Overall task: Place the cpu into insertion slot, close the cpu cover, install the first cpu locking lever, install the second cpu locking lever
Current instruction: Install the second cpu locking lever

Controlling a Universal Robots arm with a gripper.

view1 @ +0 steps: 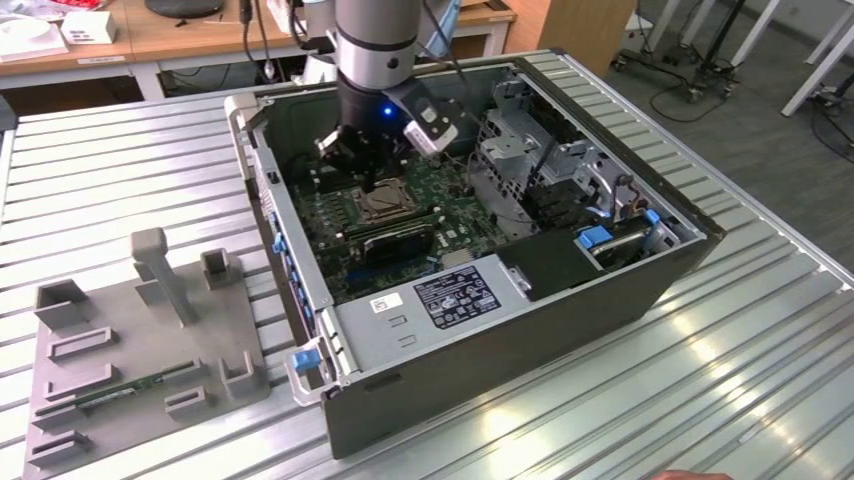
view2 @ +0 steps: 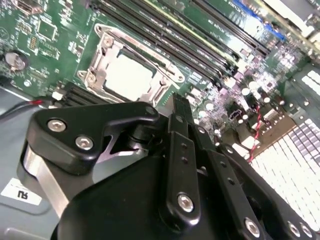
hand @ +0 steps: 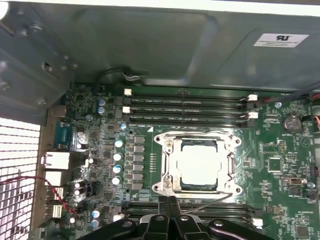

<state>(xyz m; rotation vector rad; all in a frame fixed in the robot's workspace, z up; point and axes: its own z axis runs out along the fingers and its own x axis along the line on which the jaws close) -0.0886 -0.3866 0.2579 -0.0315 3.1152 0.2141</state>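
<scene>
Tool (hand: 172, 210) of the single arm, fingers pressed together and holding nothing, poised low inside the open computer case (view1: 694, 235) on the ribbed metal tabletop (view1: 747, 380). Its closed tip sits just beside one edge of the insertion slot (hand: 198, 162), close to a thin wire locking lever (hand: 207, 204) that runs slantwise along that edge; whether the tip touches the lever cannot be told, since the tool's own body hides the contact point in both wrist views. The cpu (hand: 199, 164), its pale metal top glaring, already lies seated in the slot, and the cpu cover (hand: 167, 162), a silvery frame, appears to lie flat around it, so the work seems to stand at the lever stage. The socket lies directly ahead of the fingertips, with its long edges parallel to the black memory slots (hand: 185, 107) on the green motherboard (hand: 280, 200). In the exterior view the arm's wrist stands over the socket (view1: 379, 203), in front of which sits a long black block (view1: 396, 243). The second lever is hard to pick out against the frame. A grey fixture tray (view1: 134, 350) rests well apart on the exterior view's left.
</scene>
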